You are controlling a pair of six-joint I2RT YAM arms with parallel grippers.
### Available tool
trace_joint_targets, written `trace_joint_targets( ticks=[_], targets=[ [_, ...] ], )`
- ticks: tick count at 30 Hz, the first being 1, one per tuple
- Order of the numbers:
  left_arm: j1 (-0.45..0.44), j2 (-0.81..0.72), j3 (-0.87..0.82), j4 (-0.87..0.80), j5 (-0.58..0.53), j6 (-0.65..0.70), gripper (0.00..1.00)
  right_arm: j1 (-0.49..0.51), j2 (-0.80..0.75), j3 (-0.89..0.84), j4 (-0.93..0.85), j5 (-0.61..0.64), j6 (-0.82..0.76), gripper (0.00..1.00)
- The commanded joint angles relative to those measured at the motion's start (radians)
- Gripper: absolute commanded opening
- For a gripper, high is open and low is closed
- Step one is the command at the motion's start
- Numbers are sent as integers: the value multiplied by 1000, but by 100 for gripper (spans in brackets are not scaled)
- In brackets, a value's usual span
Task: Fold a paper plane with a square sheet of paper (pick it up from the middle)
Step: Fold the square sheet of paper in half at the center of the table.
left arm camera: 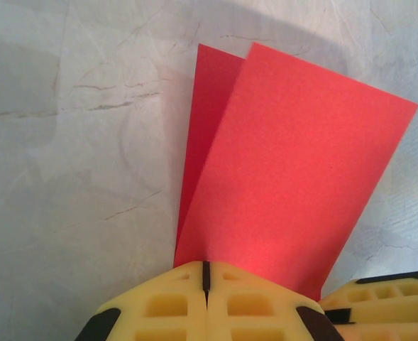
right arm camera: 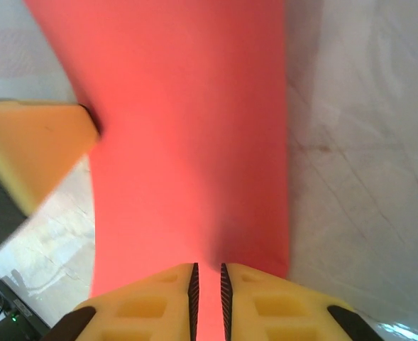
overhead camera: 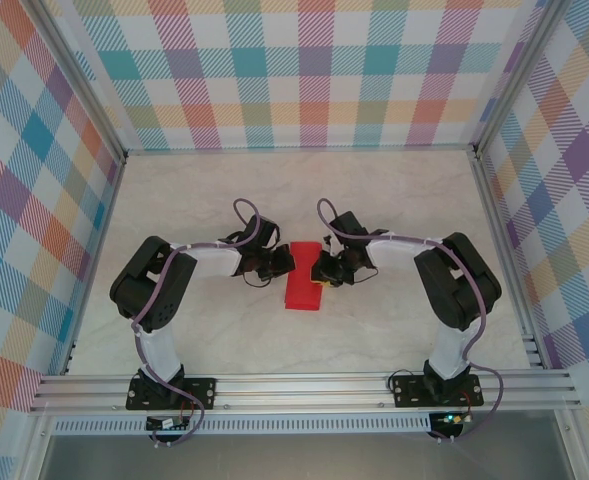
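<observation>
The red square sheet of paper (overhead camera: 302, 290) lies at the middle of the table, doubled over into a narrow rectangle. In the left wrist view its two layers (left arm camera: 287, 163) fan apart, the upper one lifted over the lower. My left gripper (overhead camera: 286, 262) is at the sheet's left edge and is shut on it, and the paper comes out right at the closed tips (left arm camera: 206, 266). My right gripper (overhead camera: 319, 270) is at the right edge. Its jaws (right arm camera: 208, 268) stand a narrow slit apart, with red paper (right arm camera: 194, 142) showing in the slit.
The pale marbled table top (overhead camera: 394, 200) spreads around the sheet. Plaid walls (overhead camera: 304, 70) close in three sides and an aluminium rail (overhead camera: 304, 390) carries both arm bases at the near edge. The left finger (right arm camera: 31, 142) crosses the right wrist view.
</observation>
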State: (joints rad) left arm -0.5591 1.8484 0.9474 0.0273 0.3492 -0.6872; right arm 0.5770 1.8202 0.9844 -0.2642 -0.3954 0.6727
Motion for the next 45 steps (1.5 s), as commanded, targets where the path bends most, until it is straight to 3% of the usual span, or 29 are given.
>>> trace_joint_targets(
  ticks=[1, 5, 13, 30, 45],
  targets=[
    [-13, 58, -8, -78, -50, 10, 3, -2, -7, -33, 1, -22, 4, 17],
    [-12, 58, -10, -78, -50, 10, 3, -1, 5, -26, -43, 21, 0, 15],
    [-14, 58, -13, -74, -52, 6, 2, 7, -110, -46, 0, -62, -4, 15],
    [-15, 63, -13, -65, -49, -1, 2, 22, -37, -70, -61, 17, 1, 15],
    [-15, 68, -12, -60, -46, -6, 2, 55, -84, -110, -26, -85, -4, 15]
  ],
)
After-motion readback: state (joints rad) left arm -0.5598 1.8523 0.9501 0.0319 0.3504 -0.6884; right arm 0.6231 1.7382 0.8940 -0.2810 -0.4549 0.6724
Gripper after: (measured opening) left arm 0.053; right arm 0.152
